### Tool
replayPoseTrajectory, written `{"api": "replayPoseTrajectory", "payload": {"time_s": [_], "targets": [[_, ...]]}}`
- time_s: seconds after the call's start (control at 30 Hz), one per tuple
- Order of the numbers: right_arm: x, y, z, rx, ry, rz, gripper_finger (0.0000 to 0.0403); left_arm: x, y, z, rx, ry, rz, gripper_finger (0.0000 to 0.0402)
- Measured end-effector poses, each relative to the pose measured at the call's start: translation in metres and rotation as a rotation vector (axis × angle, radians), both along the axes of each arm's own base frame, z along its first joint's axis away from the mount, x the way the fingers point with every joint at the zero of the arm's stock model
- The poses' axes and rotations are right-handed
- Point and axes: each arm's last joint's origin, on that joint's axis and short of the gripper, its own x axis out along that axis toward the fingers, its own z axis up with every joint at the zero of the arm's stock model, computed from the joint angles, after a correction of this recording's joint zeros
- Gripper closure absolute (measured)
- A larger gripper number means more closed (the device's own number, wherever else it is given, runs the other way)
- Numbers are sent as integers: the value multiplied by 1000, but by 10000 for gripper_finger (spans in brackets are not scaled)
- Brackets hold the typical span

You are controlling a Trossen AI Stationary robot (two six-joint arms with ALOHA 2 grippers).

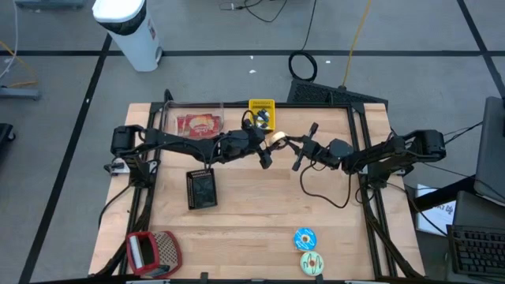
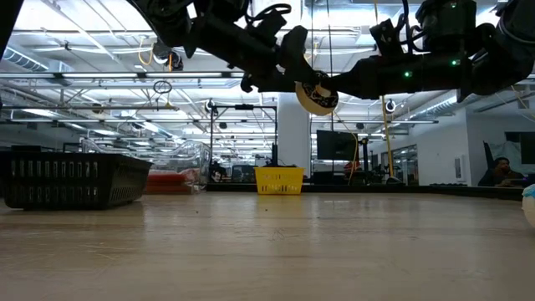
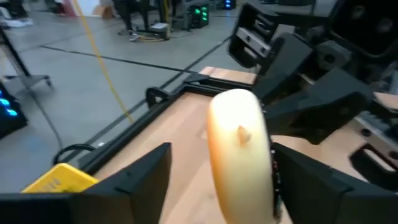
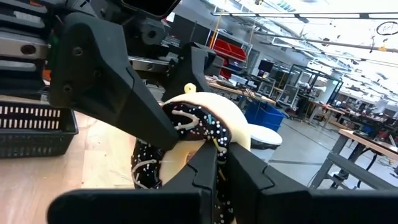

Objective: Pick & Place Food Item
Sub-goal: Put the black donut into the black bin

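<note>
A doughnut (image 1: 278, 138) with a pale underside and dark sprinkled frosting hangs on edge in mid-air over the table's far middle; it also shows in the low view (image 2: 317, 94). My right gripper (image 4: 222, 174) reaches in from the table's right and is shut on it. My left gripper (image 3: 227, 180) comes from the table's left, open. Its fingers stand on either side of the doughnut (image 3: 239, 149), one by the pale face and one by the frosted face. My right gripper pinches the doughnut's ring at the rim nearest to it (image 4: 214, 146) between its two fingers. The fingers come about level from the table's right. The doughnut stands on edge, lifted well clear of the table. My left gripper: a gap shows beside its finger (image 3: 143, 180) on the pale side. Whether the other finger (image 3: 311, 180) touches the frosted face, I cannot tell.
A yellow basket (image 1: 261, 113) and a clear tray with a red packet (image 1: 199, 125) stand at the far edge. A black basket (image 1: 202, 189) sits left of centre and a red-and-grey item (image 1: 154, 252) near left. Two small doughnuts (image 1: 304, 238) lie near right. A cable (image 1: 323, 189) loops under the right arm.
</note>
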Motion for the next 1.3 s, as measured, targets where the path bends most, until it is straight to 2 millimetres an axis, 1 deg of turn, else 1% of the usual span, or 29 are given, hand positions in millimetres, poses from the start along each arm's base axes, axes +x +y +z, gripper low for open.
{"api": "replayPoseTrajectory", "payload": {"time_s": [0.13,0.23,0.33,0.43,0.53,0.63,0.73,0.87,0.9,1.0,1.07,1.17,1.3], "targets": [[0,0,0,0,0,4,387,0,-1,0,-52,-19,-34,197],[1,1,0,-4,0,46,387,1,-2,0,-80,-27,-55,245],[1,2,0,40,-19,90,380,1,-2,0,-88,-27,-71,285],[1,2,0,106,-47,87,360,-4,-3,7,-89,-16,-71,316],[1,2,1,111,-56,96,324,-17,-1,23,-78,18,-29,340],[1,2,0,141,-55,96,280,-38,0,44,-63,66,21,358],[1,2,0,155,-64,97,242,-63,-2,60,-73,152,46,370],[1,2,0,154,-61,97,212,-102,-11,76,-144,276,36,374],[1,2,-1,155,-57,96,208,-111,-14,77,-167,301,32,373],[1,2,-2,156,-42,95,203,-140,-22,76,-234,349,33,373],[1,2,-2,156,-41,94,203,-158,-29,73,-287,350,-6,378],[1,2,-2,156,-40,94,208,-183,-43,63,-364,351,-163,385],[1,2,-2,156,-40,94,213,-212,-59,40,-471,401,-367,385]]}}
